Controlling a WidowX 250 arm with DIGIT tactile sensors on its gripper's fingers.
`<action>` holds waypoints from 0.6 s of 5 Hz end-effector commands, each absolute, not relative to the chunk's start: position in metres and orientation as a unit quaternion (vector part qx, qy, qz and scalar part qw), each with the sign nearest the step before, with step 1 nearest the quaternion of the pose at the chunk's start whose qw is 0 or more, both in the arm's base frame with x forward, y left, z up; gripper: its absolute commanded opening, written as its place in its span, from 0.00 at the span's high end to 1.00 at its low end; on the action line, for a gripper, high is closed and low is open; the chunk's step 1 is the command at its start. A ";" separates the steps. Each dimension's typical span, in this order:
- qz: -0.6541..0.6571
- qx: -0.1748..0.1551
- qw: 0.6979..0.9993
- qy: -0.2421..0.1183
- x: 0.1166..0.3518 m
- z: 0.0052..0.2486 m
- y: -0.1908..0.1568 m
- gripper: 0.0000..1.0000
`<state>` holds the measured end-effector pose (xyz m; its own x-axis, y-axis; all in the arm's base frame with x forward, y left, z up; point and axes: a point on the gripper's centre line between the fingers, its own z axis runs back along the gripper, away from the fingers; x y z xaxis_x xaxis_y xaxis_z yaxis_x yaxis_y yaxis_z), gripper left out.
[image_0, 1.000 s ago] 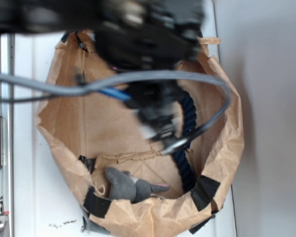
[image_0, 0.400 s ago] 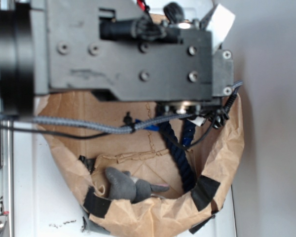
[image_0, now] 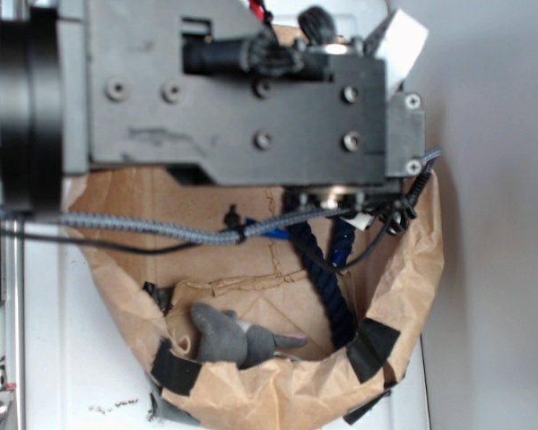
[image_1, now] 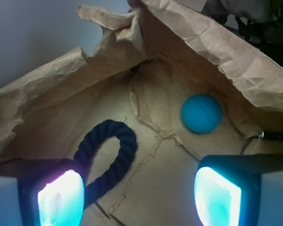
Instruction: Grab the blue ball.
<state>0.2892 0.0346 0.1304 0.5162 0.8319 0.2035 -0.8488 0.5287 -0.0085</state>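
**Operator:** Since the blue ball is what I'm after, I'll start there: on the wrist view it sits on the floor of the paper bag, at about three o'clock from centre, tucked near the fold under the bag's right wall. Nothing touches it.

**Spotter:** What's around it?

**Operator:** The navy rope loops at about eight o'clock, well apart from the ball. On the exterior view the grey mouse toy lies at six o'clock in the bag, and the arm's body hides the ball altogether.

**Spotter:** What has changed?

**Operator:** A second ago the arm was a blur over the bag. By 0.4 s ago it had settled across the bag's upper half, and it has barely shifted since. I judge the travel is not over and the descent onto the ball comes later.

**Spotter:** And the tool?

**Operator:** The tool is spread wide, both pads lit at the bottom corners of the wrist view, nothing between them, touching nothing. The ball lies ahead of the right pad, so I'd nudge toward the ball before lowering.
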 end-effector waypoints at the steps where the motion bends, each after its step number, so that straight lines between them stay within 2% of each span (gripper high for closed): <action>1: 0.620 0.109 0.769 -0.113 0.272 0.069 0.072 0.00; 2: 0.654 0.105 0.733 -0.151 0.275 0.046 0.084 0.00; 3: 0.664 0.108 0.722 -0.162 0.296 0.022 0.086 0.00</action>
